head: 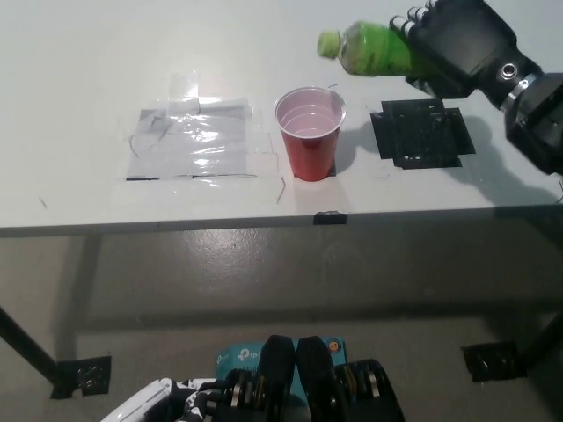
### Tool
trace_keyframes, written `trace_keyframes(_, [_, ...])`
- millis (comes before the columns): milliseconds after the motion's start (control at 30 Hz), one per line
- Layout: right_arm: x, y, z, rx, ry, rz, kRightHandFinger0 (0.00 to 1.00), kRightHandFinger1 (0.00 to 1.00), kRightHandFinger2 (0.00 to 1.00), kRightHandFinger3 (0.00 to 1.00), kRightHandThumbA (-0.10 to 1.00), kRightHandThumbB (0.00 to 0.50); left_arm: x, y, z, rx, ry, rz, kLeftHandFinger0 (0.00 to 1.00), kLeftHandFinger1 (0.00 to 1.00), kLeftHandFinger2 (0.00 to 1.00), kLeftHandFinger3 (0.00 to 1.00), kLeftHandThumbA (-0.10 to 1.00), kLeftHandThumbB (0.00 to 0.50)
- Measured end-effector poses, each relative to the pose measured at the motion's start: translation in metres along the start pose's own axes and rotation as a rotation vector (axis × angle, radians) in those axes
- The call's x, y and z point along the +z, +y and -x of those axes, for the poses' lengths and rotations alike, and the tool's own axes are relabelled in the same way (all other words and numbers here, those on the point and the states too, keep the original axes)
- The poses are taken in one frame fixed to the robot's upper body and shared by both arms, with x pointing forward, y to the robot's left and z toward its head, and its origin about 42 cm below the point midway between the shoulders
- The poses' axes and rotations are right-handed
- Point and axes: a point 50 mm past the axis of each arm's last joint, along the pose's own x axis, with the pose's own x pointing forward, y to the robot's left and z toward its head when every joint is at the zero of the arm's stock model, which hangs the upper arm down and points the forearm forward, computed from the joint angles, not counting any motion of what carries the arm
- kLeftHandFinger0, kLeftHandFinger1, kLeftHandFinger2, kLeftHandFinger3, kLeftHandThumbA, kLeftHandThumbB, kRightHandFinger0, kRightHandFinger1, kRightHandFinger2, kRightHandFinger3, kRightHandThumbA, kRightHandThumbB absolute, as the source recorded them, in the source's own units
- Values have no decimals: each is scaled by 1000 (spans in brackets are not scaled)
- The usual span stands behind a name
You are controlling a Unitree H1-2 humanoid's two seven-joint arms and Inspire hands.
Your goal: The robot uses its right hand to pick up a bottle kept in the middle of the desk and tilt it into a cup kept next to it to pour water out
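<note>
A green plastic bottle (369, 48) is gripped in the black right hand (453, 44) and held nearly on its side above the white bench (88, 70), its cap pointing left, up and apart from the red plastic cup (310, 134). The cup stands upright beside a black square mat (420, 134). The white left hand (145, 406) is seen at the lower left edge; its state cannot be told.

Right hand (457, 44) matte black w/ round silver screw at wrist; left hand (145, 406) white, black-patterned.
</note>
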Motion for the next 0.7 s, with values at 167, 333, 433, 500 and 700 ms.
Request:
trace_keyframes(167, [20, 13, 6, 6, 103, -204, 0, 0, 161, 219, -100, 0, -3, -2, 2, -2, 7, 6, 887, 874, 874, 1000, 1000, 452])
trace_keyframes(333, [41, 32, 12, 3, 247, -458, 0, 0, 257, 184, -100, 15, -4, -3, 3, -3, 12, 10, 884, 881, 884, 1000, 1000, 448])
trace_keyframes(433, [45, 34, 12, -20, 322, -573, 0, 0, 244, 239, -100, 37, -4, -4, 3, -3, 12, 11, 880, 880, 884, 1000, 1000, 444])
trace_keyframes(500, [44, 34, 12, -53, 387, -673, 0, 0, 190, 371, -100, 49, -5, -4, 3, -3, 13, 12, 885, 881, 882, 1000, 1000, 452])
trace_keyframes(700, [33, 45, 20, -144, 512, -870, 0, 0, 48, 832, 2, 0, -6, -6, 4, -3, 15, 17, 892, 881, 877, 1000, 1000, 443])
